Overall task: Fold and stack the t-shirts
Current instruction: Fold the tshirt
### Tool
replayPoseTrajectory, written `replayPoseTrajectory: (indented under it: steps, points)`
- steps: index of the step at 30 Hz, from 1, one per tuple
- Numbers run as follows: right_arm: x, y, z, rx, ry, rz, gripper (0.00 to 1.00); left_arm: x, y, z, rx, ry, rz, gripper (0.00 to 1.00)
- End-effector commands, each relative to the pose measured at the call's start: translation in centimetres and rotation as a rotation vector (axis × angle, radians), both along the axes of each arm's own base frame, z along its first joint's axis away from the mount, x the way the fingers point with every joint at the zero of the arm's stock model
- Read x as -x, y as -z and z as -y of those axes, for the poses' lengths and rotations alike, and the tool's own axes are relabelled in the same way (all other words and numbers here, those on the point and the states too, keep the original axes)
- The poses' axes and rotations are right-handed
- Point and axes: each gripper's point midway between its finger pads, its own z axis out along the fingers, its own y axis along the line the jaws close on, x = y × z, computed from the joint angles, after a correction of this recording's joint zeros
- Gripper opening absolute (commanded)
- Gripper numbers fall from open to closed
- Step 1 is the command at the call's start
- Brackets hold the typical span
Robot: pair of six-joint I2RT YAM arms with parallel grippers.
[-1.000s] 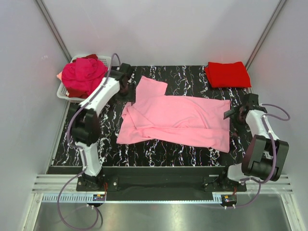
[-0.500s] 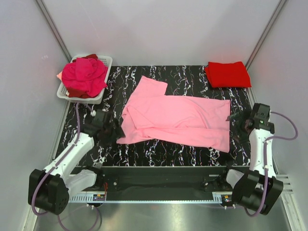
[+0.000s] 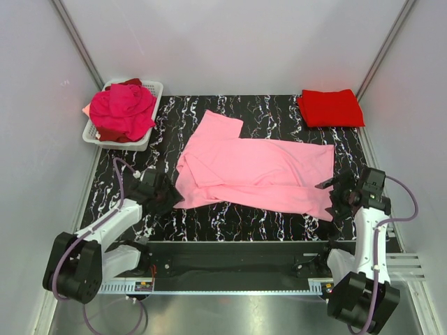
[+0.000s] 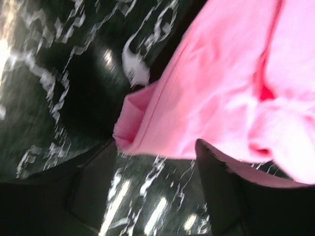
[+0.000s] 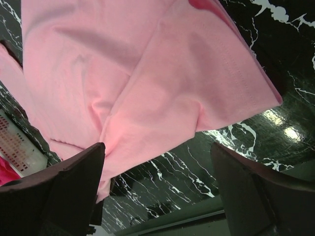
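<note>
A light pink t-shirt [image 3: 255, 171] lies spread and partly folded in the middle of the black marbled table. My left gripper [image 3: 170, 197] is open, low at the shirt's near-left corner; in the left wrist view the pink hem [image 4: 147, 123] lies just ahead of the fingers [image 4: 216, 182]. My right gripper [image 3: 334, 197] is open at the shirt's near-right corner; the right wrist view shows the pink cloth [image 5: 162, 78] ahead of its spread fingers [image 5: 64, 196]. A folded bright red t-shirt [image 3: 330, 107] lies at the far right. Magenta t-shirts [image 3: 122, 109] are heaped in the basket.
A white mesh basket [image 3: 149, 88] stands at the far left corner, on the table top. Grey walls enclose the table on three sides. The arm bases sit on a black rail [image 3: 230, 251] along the near edge.
Over the last second my left arm swung from the far left beside the basket down to the shirt's near-left corner. My right gripper moved nearer, down to the near-right corner. The shirt shifted little.
</note>
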Motion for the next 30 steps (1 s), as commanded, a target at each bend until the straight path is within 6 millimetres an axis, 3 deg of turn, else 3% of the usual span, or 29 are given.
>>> replayPoseTrajectory:
  steps: [1,3,4,5,6,8,9,10,13,15,20,26,30]
  points:
    - [0.2,-0.1,-0.7,-0.006,-0.053,0.027,0.95,-2.8,0.2,0.1,0.011,-0.055,0.114,0.46]
    - [0.5,0.1,-0.7,-0.001,-0.05,0.016,0.95,-3.8,-0.2,0.0,0.01,-0.076,0.144,0.16]
    - [0.7,0.3,-0.8,-0.008,-0.05,0.012,0.95,-4.7,-1.1,0.0,0.004,-0.084,0.17,0.06]
    - [0.9,0.6,-0.8,-0.008,-0.042,-0.004,0.95,-4.9,-1.4,-0.9,-0.04,-0.108,0.167,0.01]
    - [1.3,1.0,-0.6,-0.009,-0.019,-0.033,0.96,-5.4,-2.0,-1.2,-0.061,-0.117,0.175,0.0]
    - [1.9,2.1,-0.4,-0.009,0.001,-0.099,0.95,-7.9,-5.4,-2.3,-0.094,-0.151,0.23,0.0]
    - [2.2,2.3,-0.3,-0.002,0.01,-0.115,0.95,-7.6,-5.0,-2.5,-0.108,-0.144,0.215,0.0]
    - [2.7,3.0,-0.2,0.001,0.022,-0.156,0.95,-8.8,-6.3,-3.0,-0.109,-0.165,0.236,0.0]
    - [3.6,4.5,-0.8,-0.03,0.033,-0.202,0.94,-10.3,-7.5,-4.4,-0.112,-0.195,0.245,0.0]
    - [3.7,4.9,-0.9,-0.034,0.032,-0.214,0.93,-11.1,-7.6,-4.3,-0.074,-0.185,0.245,0.0]
    - [4.9,5.6,-2.8,-0.046,-0.034,-0.246,0.74,-12.5,-7.0,-4.3,-0.044,-0.179,0.22,0.0]
    - [6.6,6.6,-6.3,-0.061,-0.114,-0.292,0.72,-12.4,-5.9,-3.9,-0.026,-0.176,0.2,0.0]
    - [6.9,7.5,-6.6,-0.066,-0.085,-0.317,0.69,-12.1,-6.2,-4.1,-0.032,-0.177,0.204,0.0]
